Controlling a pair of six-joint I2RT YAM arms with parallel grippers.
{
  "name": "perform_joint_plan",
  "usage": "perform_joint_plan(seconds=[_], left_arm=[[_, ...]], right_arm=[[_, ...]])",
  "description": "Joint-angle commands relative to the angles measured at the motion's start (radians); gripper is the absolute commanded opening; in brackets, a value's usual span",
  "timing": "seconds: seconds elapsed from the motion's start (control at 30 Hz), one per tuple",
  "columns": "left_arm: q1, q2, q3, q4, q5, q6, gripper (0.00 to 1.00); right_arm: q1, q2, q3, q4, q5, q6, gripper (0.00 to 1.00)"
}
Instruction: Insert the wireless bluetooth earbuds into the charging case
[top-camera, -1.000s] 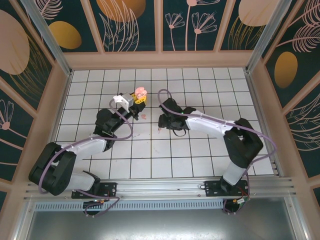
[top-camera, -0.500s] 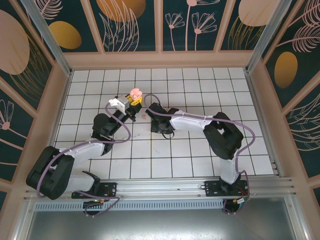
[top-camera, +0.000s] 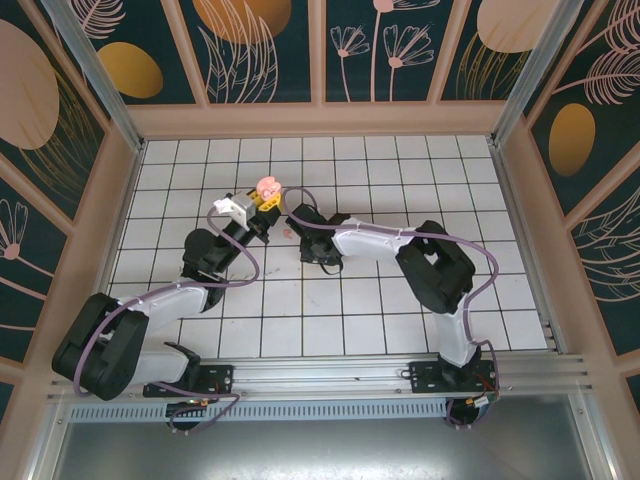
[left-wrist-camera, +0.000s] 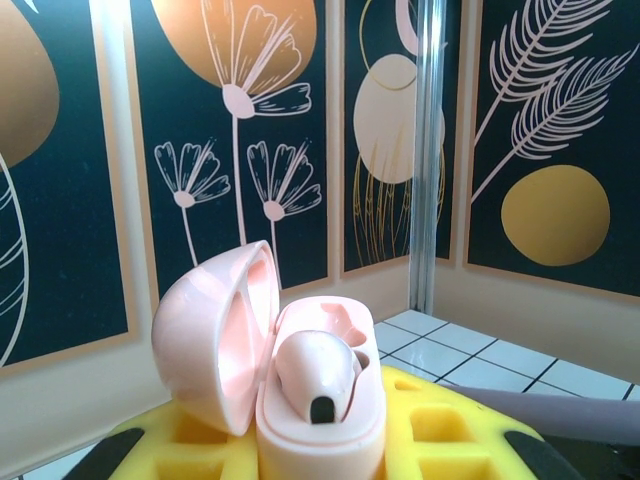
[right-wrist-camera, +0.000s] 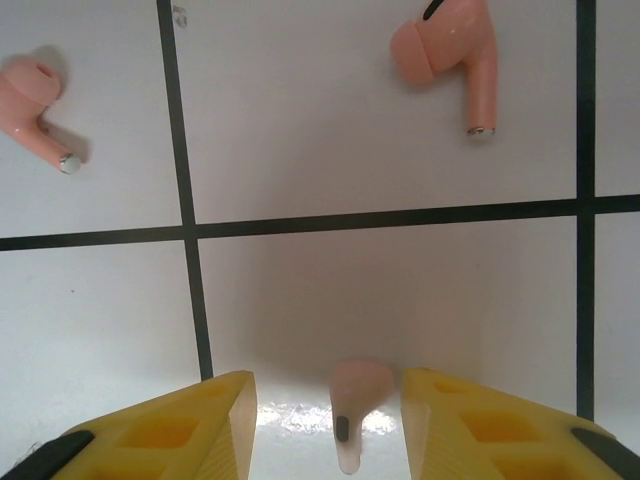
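White grid-tiled table (top-camera: 420, 170), boxed in by dark botanical wall panels (top-camera: 400, 50). Left arm (top-camera: 170, 295) runs from lower left toward upper centre of the top view. Right arm (top-camera: 430, 270) folds in from lower right, wrist just right of the left one.

Left gripper (top-camera: 262, 204) is clamped on the charging case (left-wrist-camera: 300, 440), which stands upright between its yellow fingers (left-wrist-camera: 440, 425). Case lid (left-wrist-camera: 205, 340) hangs open to the left. Seated earbud (left-wrist-camera: 315, 375), pale pink, sits head-up in the near socket, with a second recess (left-wrist-camera: 340, 320) behind it.

Right gripper (right-wrist-camera: 327, 392) points down at the tiles, jaws partway apart at the bottom of its wrist view. Loose pale earbud (right-wrist-camera: 355, 395) lies on the tile between them, nearer the right-hand finger, with clear tile on its left side.

First coral-pink earbud (right-wrist-camera: 450, 45) lies upper right, stem downward. Second coral-pink earbud (right-wrist-camera: 35, 105) lies at the upper left edge, well apart from the first.
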Motion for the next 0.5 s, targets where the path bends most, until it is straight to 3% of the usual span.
perform_joint_plan(seconds=[0.0, 0.47], left_arm=[[0.009, -0.006, -0.002, 0.069, 0.015, -0.019, 0.0], [0.011, 0.005, 0.001, 0.069, 0.023, -0.027, 0.0]], right_arm=[[-0.002, 0.027, 0.026, -0.035, 0.033, 0.008, 0.42], [-0.014, 0.05, 0.015, -0.019, 0.028, 0.0, 0.37]])
